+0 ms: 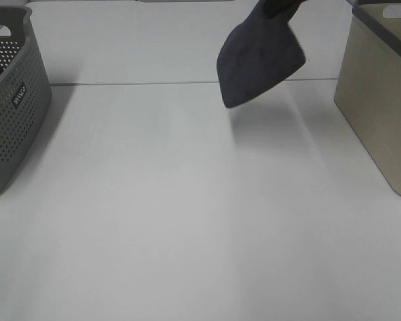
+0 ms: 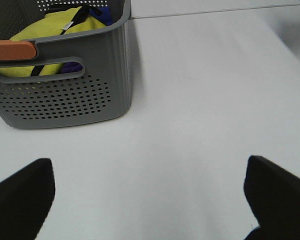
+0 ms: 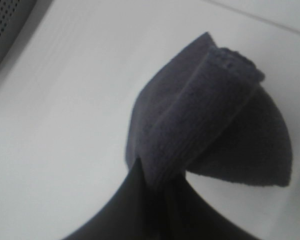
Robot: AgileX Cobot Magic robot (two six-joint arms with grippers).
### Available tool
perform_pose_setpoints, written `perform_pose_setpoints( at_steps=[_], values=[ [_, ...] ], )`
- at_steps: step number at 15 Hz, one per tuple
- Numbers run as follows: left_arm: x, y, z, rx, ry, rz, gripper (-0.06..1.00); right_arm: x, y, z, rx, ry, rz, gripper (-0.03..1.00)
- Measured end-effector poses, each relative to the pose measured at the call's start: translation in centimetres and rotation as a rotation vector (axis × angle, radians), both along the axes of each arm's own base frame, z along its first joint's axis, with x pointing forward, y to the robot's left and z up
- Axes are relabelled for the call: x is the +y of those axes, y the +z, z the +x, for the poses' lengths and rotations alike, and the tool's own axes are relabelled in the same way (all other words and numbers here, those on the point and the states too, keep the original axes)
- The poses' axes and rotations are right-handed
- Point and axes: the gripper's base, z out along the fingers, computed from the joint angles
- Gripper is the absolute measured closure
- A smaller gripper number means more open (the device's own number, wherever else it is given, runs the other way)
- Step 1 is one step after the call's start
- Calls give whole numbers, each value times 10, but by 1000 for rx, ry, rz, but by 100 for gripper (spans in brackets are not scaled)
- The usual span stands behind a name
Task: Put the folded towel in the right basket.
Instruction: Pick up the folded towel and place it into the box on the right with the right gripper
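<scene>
My right gripper (image 3: pixel 157 186) pinches the towel (image 1: pixel 260 57) aloft to clear the rim of the basket (image 1: pixel 377 100) | my left gripper (image 2: pixel 150 197) gapes, empty.

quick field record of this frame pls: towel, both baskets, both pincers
towel: dark grey, folded, hanging clear of the table
right pincer: shut on the towel
left pincer: open, empty, over bare table
right basket: beige, towel not yet inside
left basket: grey, perforated, holds yellow cloth
</scene>
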Motion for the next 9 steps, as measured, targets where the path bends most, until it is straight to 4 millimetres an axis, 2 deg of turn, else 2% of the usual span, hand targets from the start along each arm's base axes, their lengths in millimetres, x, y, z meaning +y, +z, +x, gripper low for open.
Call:
perform_pose_setpoints(
  at_steps=[3, 4, 6, 9],
  values=[
    [0, 0, 0, 0, 0, 0, -3, -70, 60, -22, -120, -159, 4, 93],
    [0, 0, 0, 0, 0, 0, -3, -80, 68, -26, -137, -184, 5, 93],
    [0, 0, 0, 0, 0, 0, -3, -128, 90, -40, -191, -302, -4, 93],
    [0, 0, 0, 0, 0, 0, -3, -187, 98, -51, -208, -453, -23, 93]
  ],
)
